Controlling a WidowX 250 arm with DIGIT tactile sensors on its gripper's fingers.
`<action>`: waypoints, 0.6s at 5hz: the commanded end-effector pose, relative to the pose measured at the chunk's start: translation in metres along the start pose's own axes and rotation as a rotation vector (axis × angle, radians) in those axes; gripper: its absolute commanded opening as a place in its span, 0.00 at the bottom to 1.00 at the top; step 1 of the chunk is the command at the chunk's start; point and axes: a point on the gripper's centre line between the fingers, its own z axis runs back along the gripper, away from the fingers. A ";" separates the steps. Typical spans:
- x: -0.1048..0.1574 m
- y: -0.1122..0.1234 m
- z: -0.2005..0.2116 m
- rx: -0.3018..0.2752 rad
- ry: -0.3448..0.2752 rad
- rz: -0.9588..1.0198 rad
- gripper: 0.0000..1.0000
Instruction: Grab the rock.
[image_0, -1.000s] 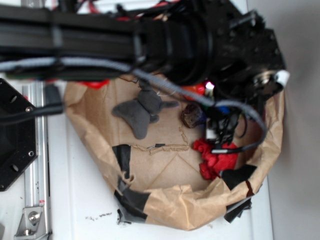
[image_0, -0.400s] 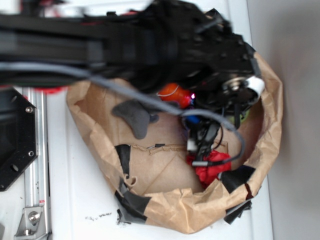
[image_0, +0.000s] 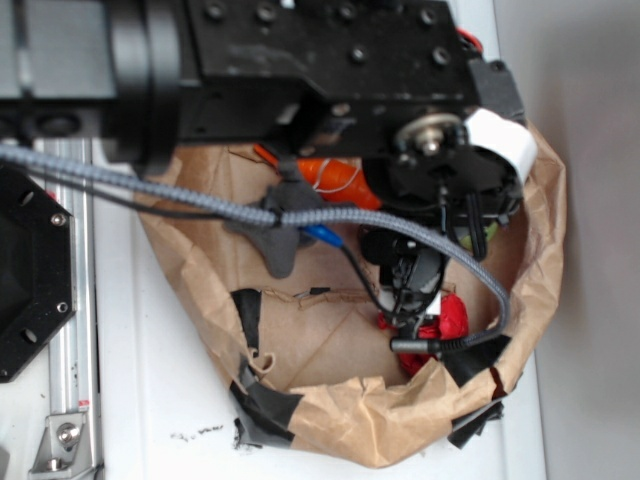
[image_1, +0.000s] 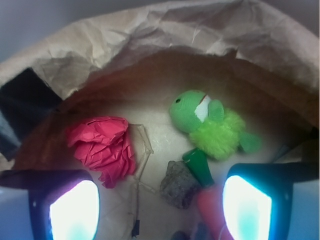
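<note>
Wrist view, left to right: red crumpled paper ball (image_1: 104, 146); rock (image_1: 181, 184) on brown paper tray (image_1: 150, 35) floor, between our spread fingers (image_1: 247, 205) of gripper (image_1: 160, 210), empty; green plush (image_1: 210, 125) beyond. We judged rock hard, rough, light; pinch blocky sides. Exterior view hid rock under arm, showed grey plush (image_0: 280, 245).

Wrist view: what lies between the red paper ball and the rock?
In the wrist view, only bare paper floor with a thin strip of torn paper lies between the red paper ball and the rock; nothing solid separates them.
</note>
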 end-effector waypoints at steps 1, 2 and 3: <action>-0.014 -0.018 -0.025 0.009 0.031 -0.348 1.00; -0.027 -0.022 -0.035 0.045 0.075 -0.415 1.00; -0.033 -0.021 -0.049 0.051 0.112 -0.428 1.00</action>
